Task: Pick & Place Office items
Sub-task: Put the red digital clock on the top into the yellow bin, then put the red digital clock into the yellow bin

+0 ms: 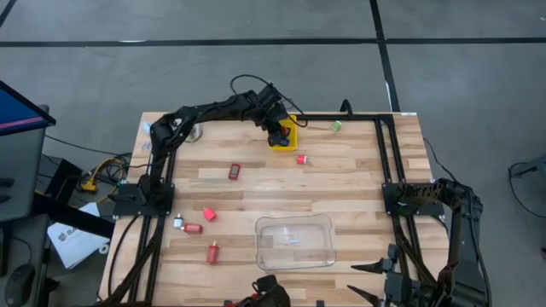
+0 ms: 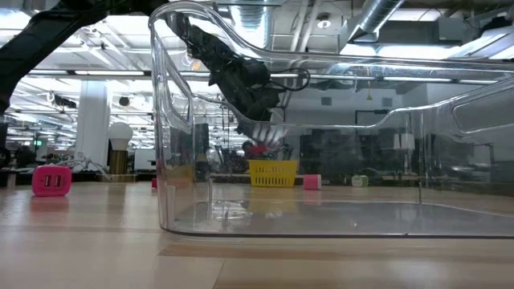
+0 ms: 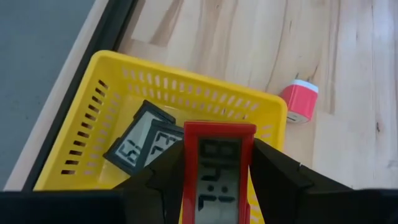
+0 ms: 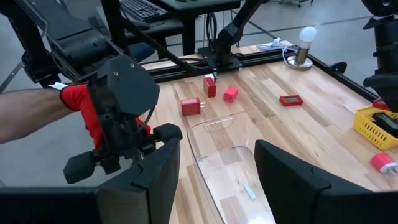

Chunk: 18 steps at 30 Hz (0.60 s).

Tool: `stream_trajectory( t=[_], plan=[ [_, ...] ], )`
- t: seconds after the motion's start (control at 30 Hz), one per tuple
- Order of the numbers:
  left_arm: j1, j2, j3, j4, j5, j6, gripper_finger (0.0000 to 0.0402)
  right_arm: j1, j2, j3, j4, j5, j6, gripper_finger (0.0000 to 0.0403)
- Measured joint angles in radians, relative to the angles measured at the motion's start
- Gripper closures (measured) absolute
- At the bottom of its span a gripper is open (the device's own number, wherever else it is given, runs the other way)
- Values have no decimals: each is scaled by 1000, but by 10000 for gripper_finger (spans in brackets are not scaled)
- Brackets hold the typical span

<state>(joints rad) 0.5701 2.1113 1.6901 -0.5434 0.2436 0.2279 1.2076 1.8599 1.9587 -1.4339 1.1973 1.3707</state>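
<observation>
Gripping a red digital clock [image 3: 219,174] between its two dark fingers, the left gripper [image 1: 278,135] hangs directly over the yellow basket [image 3: 74,134] at the table's far edge. The left wrist view shows the clock upright in the clamp, its grey display facing the camera, with two black digital clocks [image 3: 144,143] already lying tilted on the basket floor below.

This looks like the placing step: the item is carried and aligned, not yet let go. The next move calls for lowering a little and parting the fingers so the red clock drops beside the black ones, not onto the rim.

Other office items lie scattered on the wooden table [image 1: 358,188]: a red plug-like block with a white end [image 1: 302,159] just beside the basket, a green piece [image 1: 336,126] near the far edge, a flat red item [image 1: 235,171] mid-table, and a cluster of red blocks [image 1: 205,228] near the left arm's base. A clear plastic tray [image 1: 295,240] sits near the front, holding only a small pale sliver as far as I can tell.

The right gripper [image 4: 214,177] waits at the near right corner, fingers spread apart and holding nothing. A person's arm with a red glove [image 4: 78,102] shows beyond the table in the right wrist view.
</observation>
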Motion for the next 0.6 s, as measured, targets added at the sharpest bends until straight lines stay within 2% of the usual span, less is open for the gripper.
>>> stream_trajectory(
  t=[0.17,0.43,0.6],
  plan=[
    [-8,0,0,1,1,-1,255,1,0,0,2,-3,-1,202],
    [-9,-3,0,54,51,-1,216,3,0,0,3,-7,-1,202],
    [-9,-8,-1,108,62,-3,210,3,0,0,3,-8,-1,202]
  ],
)
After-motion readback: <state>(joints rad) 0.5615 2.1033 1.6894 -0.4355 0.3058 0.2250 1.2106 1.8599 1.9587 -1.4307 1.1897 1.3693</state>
